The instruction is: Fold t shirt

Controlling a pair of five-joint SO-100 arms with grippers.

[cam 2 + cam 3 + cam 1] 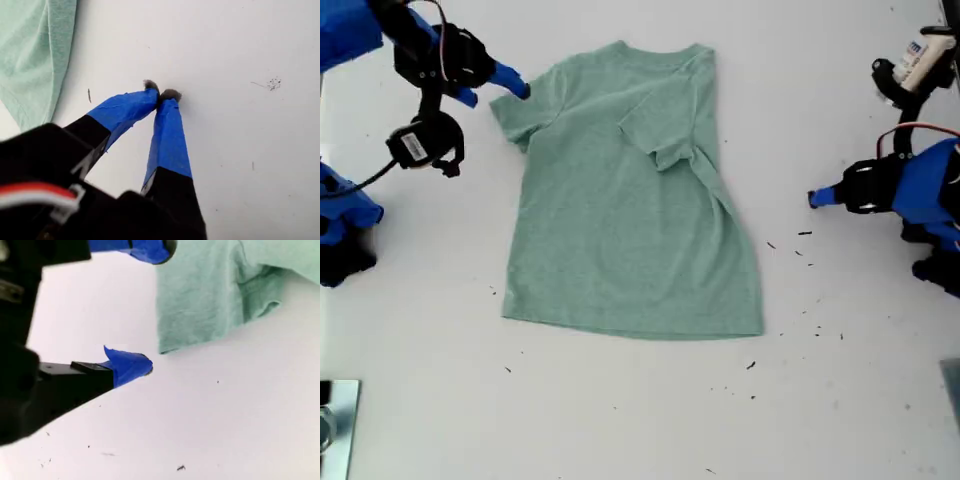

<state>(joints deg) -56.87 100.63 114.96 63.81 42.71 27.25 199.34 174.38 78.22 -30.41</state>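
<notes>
The pale green t shirt [620, 220] lies flat on the white table, neck toward the far edge. Its sleeve on the exterior view's right is folded over onto the body. My second gripper [496, 92] is open at the exterior view's upper left, one blue fingertip touching or just over the other sleeve [210, 295]; nothing sits between the jaws of my second gripper [150, 307]. My first gripper [815, 198] hovers over bare table at the exterior view's right, a short way from the t shirt's [35, 55] edge. The blue-taped tips of my first gripper [160, 95] are shut together on nothing.
Dark specks [805, 240] dot the table near the shirt's lower corner on the exterior view's right. A white part [920, 60] sits above the arm at that view's upper right. A metallic object [335, 420] shows at the lower left corner of the exterior view.
</notes>
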